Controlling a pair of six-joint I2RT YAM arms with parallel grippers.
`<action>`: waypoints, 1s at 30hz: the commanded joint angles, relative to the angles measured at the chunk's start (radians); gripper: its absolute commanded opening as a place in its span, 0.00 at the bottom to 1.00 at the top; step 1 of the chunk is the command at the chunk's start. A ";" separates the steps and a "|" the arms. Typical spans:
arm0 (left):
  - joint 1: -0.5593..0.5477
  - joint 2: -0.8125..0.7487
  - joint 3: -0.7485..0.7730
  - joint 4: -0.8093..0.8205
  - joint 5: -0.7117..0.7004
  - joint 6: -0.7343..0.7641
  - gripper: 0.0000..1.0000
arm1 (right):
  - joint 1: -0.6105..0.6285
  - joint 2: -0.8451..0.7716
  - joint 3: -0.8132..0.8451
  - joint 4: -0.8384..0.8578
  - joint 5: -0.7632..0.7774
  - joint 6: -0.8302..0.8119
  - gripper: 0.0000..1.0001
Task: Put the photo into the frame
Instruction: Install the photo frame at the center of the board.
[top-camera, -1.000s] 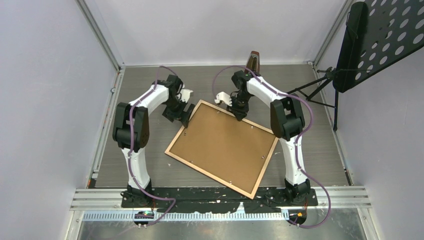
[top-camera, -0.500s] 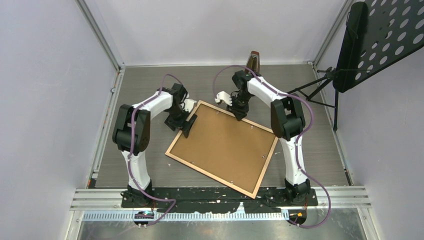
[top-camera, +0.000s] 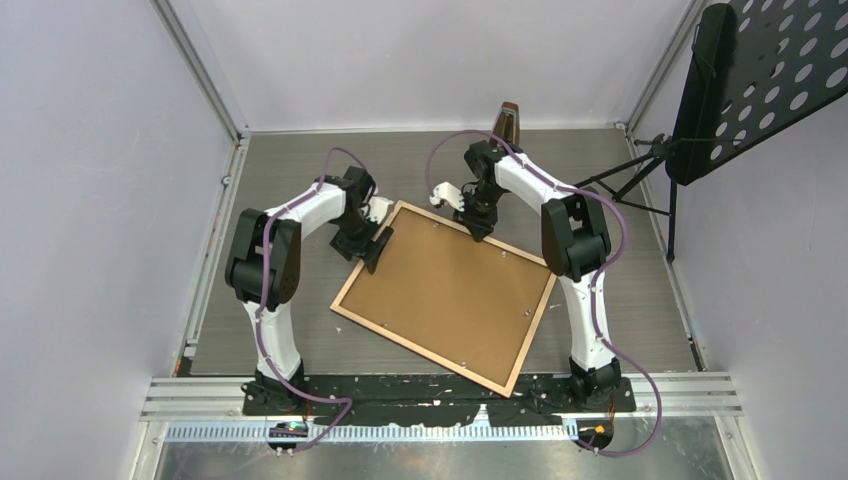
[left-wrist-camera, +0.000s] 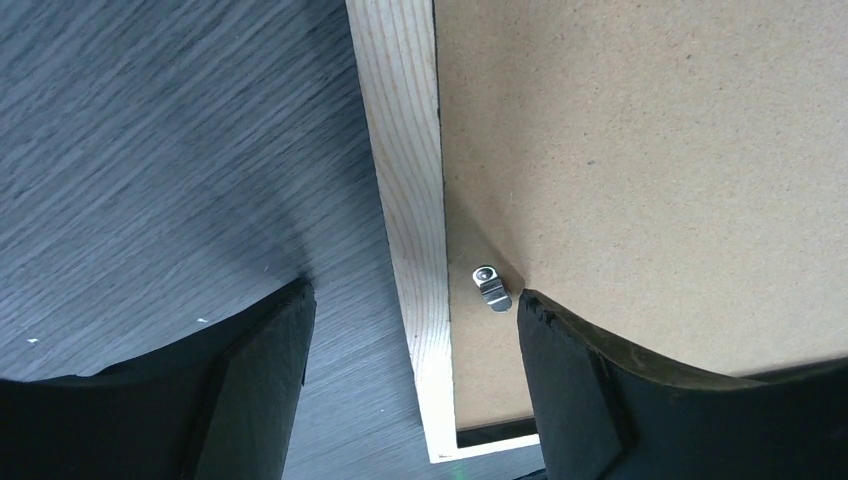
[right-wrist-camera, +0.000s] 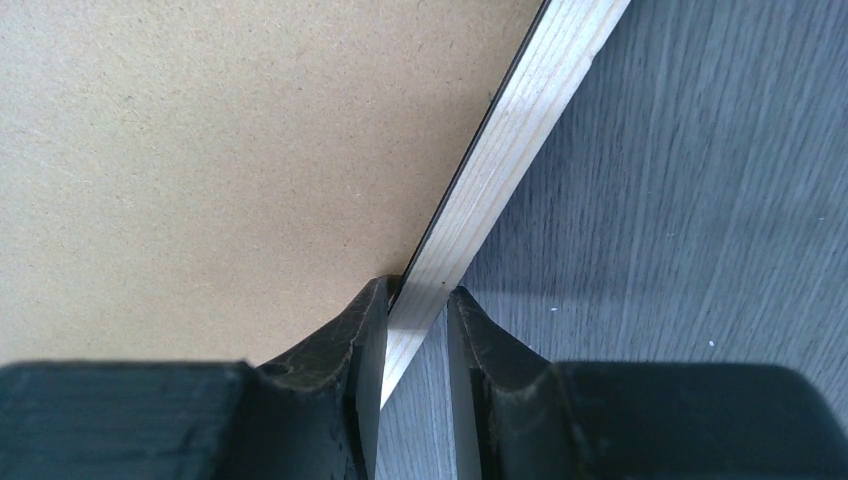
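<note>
Light-wood rectangular frame (left-wrist-camera: 408, 180) lies rear-up on the grey wood-grain table (top-camera: 290, 160), brown hardboard backing sheet (top-camera: 450, 290) seated inside; photo unseen. Right gripper (right-wrist-camera: 418, 292) pinches the far rail; left gripper (left-wrist-camera: 415, 300), spread, straddles the small metal tab (left-wrist-camera: 490, 288): turn it gently, rail steadied.

No writing, label, brand, number or sign can be read in any view — the pale wooden border of the frame (left-wrist-camera: 410, 150), the brown backing board (left-wrist-camera: 640, 130) and the perforated black stand (top-camera: 712, 70) at the far right show plain surfaces.
</note>
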 joint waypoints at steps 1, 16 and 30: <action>-0.003 -0.004 0.030 0.026 -0.007 -0.007 0.74 | 0.012 -0.039 -0.015 0.016 -0.016 -0.017 0.06; -0.003 0.011 0.021 0.046 -0.010 -0.001 0.63 | 0.012 -0.033 -0.027 0.023 -0.015 -0.019 0.06; -0.005 -0.005 -0.001 0.050 0.005 0.012 0.54 | 0.012 -0.034 -0.042 0.031 -0.014 -0.019 0.06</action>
